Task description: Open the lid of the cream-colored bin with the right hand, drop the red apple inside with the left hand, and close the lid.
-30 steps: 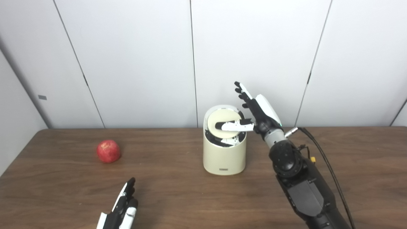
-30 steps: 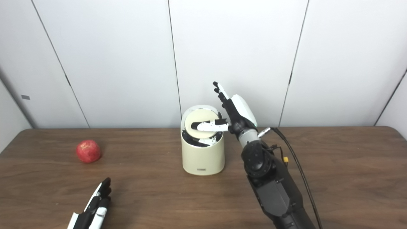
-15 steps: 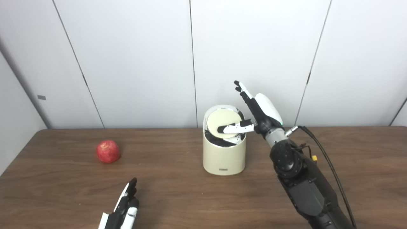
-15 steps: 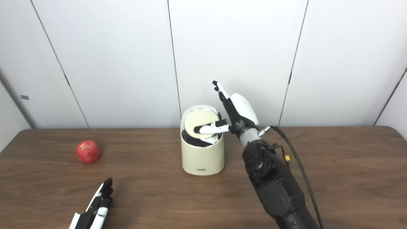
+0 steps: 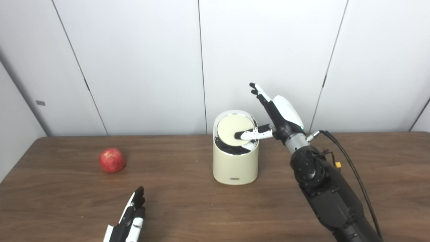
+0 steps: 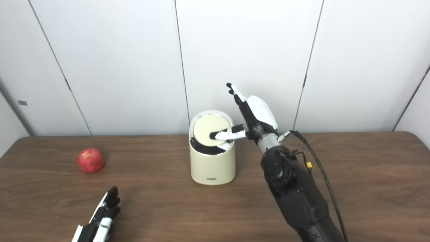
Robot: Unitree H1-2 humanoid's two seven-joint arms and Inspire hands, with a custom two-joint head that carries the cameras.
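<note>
The cream-colored bin (image 5: pixel 235 164) stands upright at the middle of the table. Its round lid (image 5: pixel 231 129) is shut, and a dark band shows under its near edge. My right hand (image 5: pixel 277 114) hovers just right of the bin's top, open, fingers pointing up toward the wall. Its thumb reaches left and lies across the lid's right part. The red apple (image 5: pixel 112 160) rests on the table far to the left. My left hand (image 5: pixel 129 222) hovers open near the front edge, below and right of the apple, holding nothing.
The brown wooden table (image 5: pixel 188 208) stretches across the view, with white wall panels (image 5: pixel 141 67) right behind it. A black cable (image 5: pixel 349 168) loops off my right forearm over the table's right side.
My right hand has drawn back to the right, so the thumb covers less of the lid. The lid stays shut. The view has shifted a little. The left hand and apple have stayed put.
</note>
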